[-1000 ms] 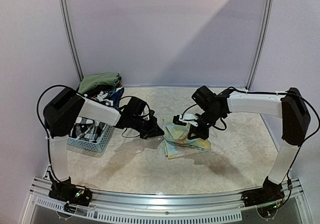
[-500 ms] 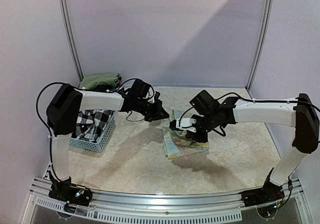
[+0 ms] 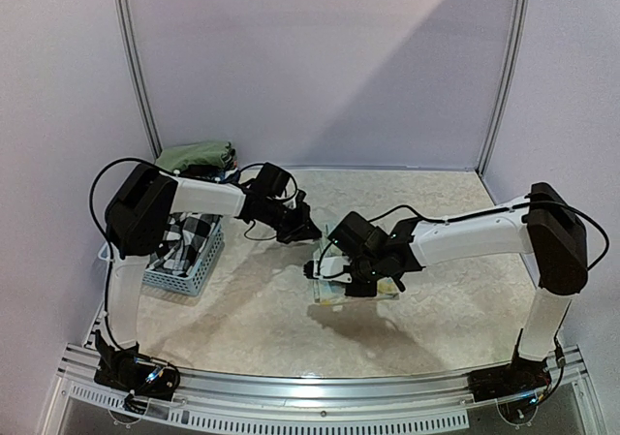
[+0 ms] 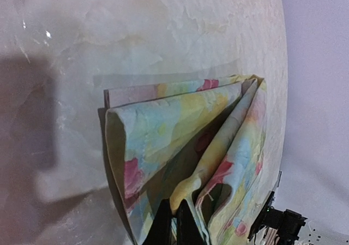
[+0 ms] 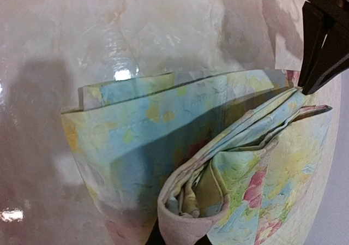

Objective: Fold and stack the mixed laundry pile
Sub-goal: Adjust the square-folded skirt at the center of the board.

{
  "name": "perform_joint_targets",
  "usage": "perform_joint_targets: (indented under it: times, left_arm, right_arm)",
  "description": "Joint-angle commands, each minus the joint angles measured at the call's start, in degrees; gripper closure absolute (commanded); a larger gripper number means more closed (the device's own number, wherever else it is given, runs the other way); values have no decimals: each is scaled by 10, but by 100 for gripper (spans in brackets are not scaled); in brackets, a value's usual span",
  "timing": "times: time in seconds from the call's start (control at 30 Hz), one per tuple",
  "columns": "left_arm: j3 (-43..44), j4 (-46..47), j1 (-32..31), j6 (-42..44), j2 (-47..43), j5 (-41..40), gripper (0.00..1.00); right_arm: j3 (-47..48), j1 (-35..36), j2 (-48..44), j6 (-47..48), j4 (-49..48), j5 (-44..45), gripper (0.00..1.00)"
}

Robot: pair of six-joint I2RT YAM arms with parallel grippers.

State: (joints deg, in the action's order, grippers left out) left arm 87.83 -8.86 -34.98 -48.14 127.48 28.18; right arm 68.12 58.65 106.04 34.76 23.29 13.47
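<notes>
My right fingers were clamped shut on the near fold of the pale yellow-green floral cloth lying folded on the marbled cream counter. Beyond, my left fingers pinched its far edge tight.

The overhead camera looks down across the whole bench; both wrist cameras (very close) share the floral cloth.

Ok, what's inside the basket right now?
A checked shirt shows in the basket. The left arm covers part of it, and anything beneath the shirt is hidden.
</notes>
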Motion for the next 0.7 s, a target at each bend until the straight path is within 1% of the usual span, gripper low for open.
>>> perform_joint_targets:
  times: [0.0, 0.13, 0.43, 0.47, 0.53, 0.63, 0.67]
  left_arm:
    - [25, 26, 25, 6, 19, -16, 100]
    - [32, 30, 26, 4, 16, -20, 100]
    - [20, 29, 32, 4, 9, -27, 100]
    - [20, 29, 32, 4, 10, -27, 100]
    - [22, 29, 34, 8, 13, -31, 100]
    - [36, 25, 39, 20, 19, -46, 100]
    - [44, 23, 41, 25, 18, -51, 97]
  right_arm:
    - [31, 26, 23, -16, 20, 22, 100]
    - [59, 42, 33, -22, 39, 43, 99]
    - [89, 73, 72, -35, 64, 38, 95]
    - [97, 74, 78, -36, 68, 35, 92]
    - [121, 77, 95, -42, 80, 13, 80]
    - [178, 78, 125, -60, 121, -40, 70]
    - [192, 77, 128, -69, 134, -54, 66]
